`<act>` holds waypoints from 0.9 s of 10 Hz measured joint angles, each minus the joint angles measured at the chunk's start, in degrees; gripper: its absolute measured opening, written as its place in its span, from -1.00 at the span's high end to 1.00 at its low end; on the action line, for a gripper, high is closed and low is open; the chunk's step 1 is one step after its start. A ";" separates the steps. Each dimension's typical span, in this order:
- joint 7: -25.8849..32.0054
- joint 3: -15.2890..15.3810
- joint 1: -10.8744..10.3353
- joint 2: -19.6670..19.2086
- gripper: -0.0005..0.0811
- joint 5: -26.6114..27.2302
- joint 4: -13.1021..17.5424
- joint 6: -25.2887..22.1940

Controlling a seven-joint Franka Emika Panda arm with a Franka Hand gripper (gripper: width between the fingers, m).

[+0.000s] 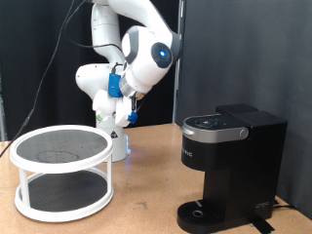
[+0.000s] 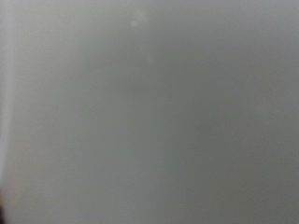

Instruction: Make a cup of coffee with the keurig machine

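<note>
The keurig machine (image 1: 232,161) stands on the wooden table at the exterior view's right, black and boxy, with its top lid down and nothing on its round drip base (image 1: 202,214). A white cylindrical shape, which is my arm's base (image 1: 119,147), stands on the table behind the round rack. My gripper (image 1: 115,129) is tilted, holding the white cup in the air, and its fingers blend with the white shape. The wrist view is filled by a plain pale grey surface very close to the camera, and no fingers show in it.
A white two-tier round rack (image 1: 29,168) with dark mesh shelves stands at the exterior view's left, just in front of the gripper. Bare wooden table (image 1: 146,200) lies between the rack and the machine. A black curtain hangs behind.
</note>
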State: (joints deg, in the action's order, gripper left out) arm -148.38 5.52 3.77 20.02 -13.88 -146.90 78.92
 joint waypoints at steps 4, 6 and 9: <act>-1.15 2.17 -0.01 -0.84 -0.43 -9.63 -1.11 2.28; -1.15 2.37 0.03 -1.03 -0.43 -13.85 -2.20 2.76; -1.00 2.53 0.15 -2.93 -0.43 -21.69 -3.91 0.53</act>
State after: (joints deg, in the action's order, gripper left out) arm -149.38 8.05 3.91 17.10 -35.58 -150.81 79.45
